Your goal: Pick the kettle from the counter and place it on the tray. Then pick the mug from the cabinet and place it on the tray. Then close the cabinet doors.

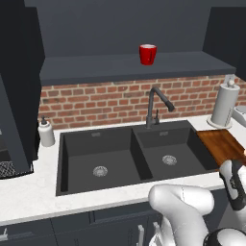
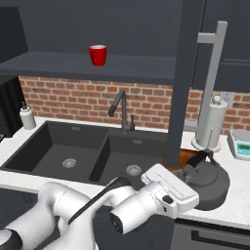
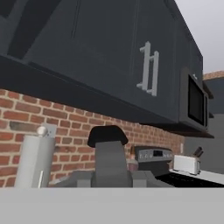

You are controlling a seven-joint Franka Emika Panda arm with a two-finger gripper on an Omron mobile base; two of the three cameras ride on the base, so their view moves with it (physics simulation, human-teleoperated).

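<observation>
- Kettle [image 2: 210,183] sits low at the right end of the counter [image 2: 234,205], just right of the tray [image 2: 188,157]. A sliver of brown wood shows just behind it in the right base view; can't tell if it's fully set down or a hair above.
- Gripper [image 2: 195,172] is at the kettle's black arched handle [image 2: 199,160], jaws narrow. Looks clamped on the handle, tho the hand body hides the fingertips. In the hand view the kettle's dark handle [image 3: 108,136] rises mid-frame with grey metal below.
- Handling, my read: the metal kettle is prob. the heaviest item here, rigid and not fragile. The rounded body is slick, so the handle's the only sensible hold. Gripped at the arch top, it can swing like a pendulum, so keep moves slow.
- Mug [image 1: 148,54] stands upright on the open cabinet shelf [image 1: 96,67], well apart from the arm and above the sink [image 1: 125,153].
- Mug judgement: light, stiff, glossy, so slippery. Small cylinder, so pinch across the rim/wall from the side. No mug handle visible to me. Could tip or skid back if nudged.
- Cabinet door [image 2: 183,83] stands open right by the kettle w/ its silver bar [image 2: 212,73]; collision risk when lifting away.
- Paper-towel roll [image 2: 214,124] is just behind the tray; leave it alone.
</observation>
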